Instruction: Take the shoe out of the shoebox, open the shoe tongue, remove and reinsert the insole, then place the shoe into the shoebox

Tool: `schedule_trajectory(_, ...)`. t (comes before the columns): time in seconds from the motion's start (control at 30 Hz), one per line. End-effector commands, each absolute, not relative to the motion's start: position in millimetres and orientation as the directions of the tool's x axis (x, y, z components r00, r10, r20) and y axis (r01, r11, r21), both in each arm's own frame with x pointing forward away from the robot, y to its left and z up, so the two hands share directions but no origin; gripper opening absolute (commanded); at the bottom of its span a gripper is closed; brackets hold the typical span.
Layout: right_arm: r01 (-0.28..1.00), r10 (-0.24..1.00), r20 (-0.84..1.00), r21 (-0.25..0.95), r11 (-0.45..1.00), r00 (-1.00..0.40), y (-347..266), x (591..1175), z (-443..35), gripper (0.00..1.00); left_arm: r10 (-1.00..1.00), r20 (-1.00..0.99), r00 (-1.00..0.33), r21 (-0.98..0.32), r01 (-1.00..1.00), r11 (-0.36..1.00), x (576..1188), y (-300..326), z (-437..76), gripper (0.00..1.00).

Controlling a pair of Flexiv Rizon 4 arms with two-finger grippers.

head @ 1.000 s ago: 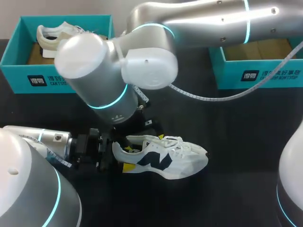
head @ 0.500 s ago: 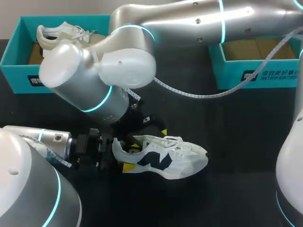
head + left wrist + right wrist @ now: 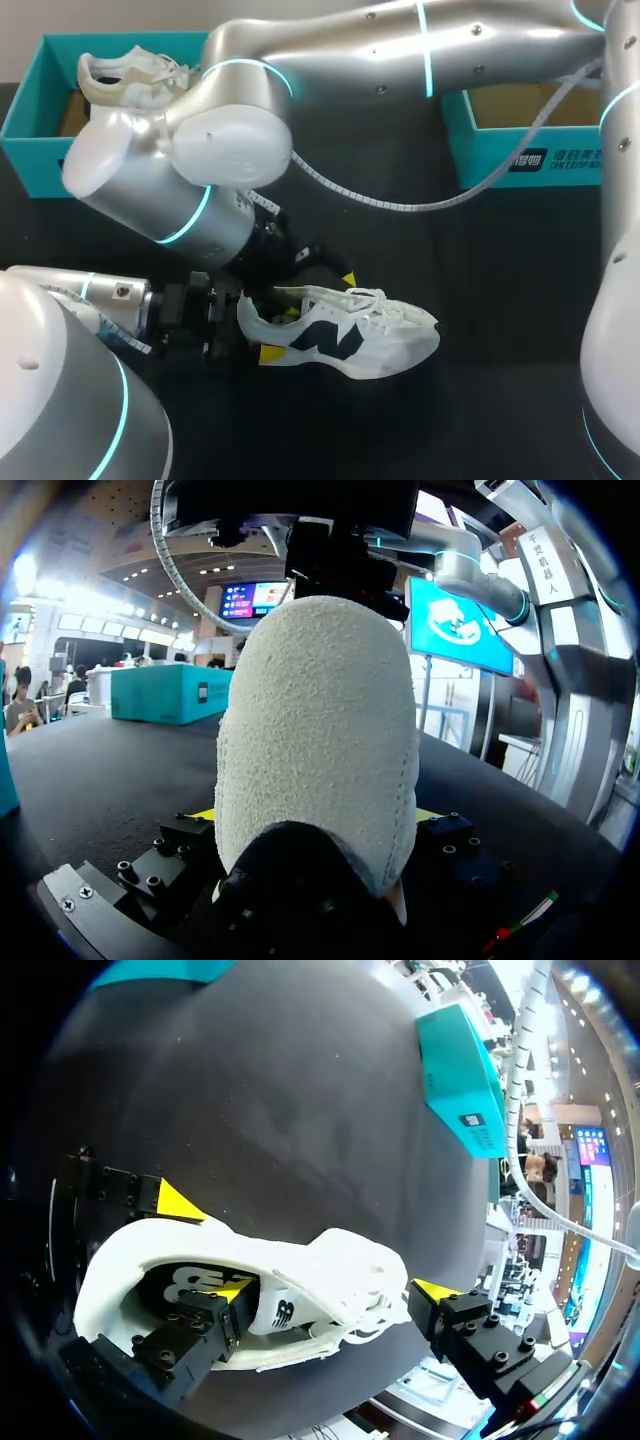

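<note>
A white shoe (image 3: 345, 338) with a dark side logo stands upright on the black table, toe to the right. My left gripper (image 3: 255, 328) is shut on its heel; in the left wrist view the pale heel (image 3: 320, 740) fills the space between the fingers of that gripper (image 3: 315, 815), touching both. My right gripper (image 3: 318, 295) hangs over the shoe's mouth, open wide. In the right wrist view this gripper (image 3: 332, 1290) has one finger inside the shoe (image 3: 330, 1260) and the other beyond the laces. The insole is visible.
A teal shoebox (image 3: 30, 150) at the back left holds another pale shoe (image 3: 125, 75). A second teal shoebox (image 3: 500, 155) stands at the back right. My right arm's large body (image 3: 170, 180) leans over the table's left half.
My right arm's body has swung to the left while its gripper stays at the shoe's mouth. The shoe and my left gripper have not moved.
</note>
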State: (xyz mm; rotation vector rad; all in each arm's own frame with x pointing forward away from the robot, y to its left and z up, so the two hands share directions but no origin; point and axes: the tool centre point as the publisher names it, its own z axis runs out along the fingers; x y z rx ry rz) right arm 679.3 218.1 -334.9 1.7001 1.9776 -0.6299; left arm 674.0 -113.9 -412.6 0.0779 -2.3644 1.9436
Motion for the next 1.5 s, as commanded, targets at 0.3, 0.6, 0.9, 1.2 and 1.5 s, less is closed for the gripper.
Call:
schedule_trajectory(0.3,0.927,0.732,-0.568,0.248,-0.282,0.375,205,668,-336,1.00,0.010,0.094,-0.996,-0.977,-0.090,0.194,675,-112,-415,0.00)
schedule_trajectory(0.6,0.923,0.733,-0.561,0.246,-0.296,0.384,187,672,-322,1.00,0.010,0.094,-0.996,-0.977,-0.090,0.194,675,-112,-415,0.00)
schedule_trajectory(0.9,0.925,0.755,-0.534,0.225,-0.307,0.380,178,665,-312,1.00,0.010,0.094,-0.996,-0.977,-0.090,0.194,675,-112,-415,0.00)
schedule_trajectory(1.2,0.937,0.792,-0.501,0.176,-0.302,0.349,196,641,-317,1.00,0.010,0.094,-0.996,-0.977,-0.090,0.194,675,-112,-415,0.00)
schedule_trajectory(1.5,0.938,0.800,-0.491,0.160,-0.307,0.345,184,642,-314,1.00,0.010,0.094,-0.996,-0.977,-0.090,0.194,675,-112,-415,0.00)
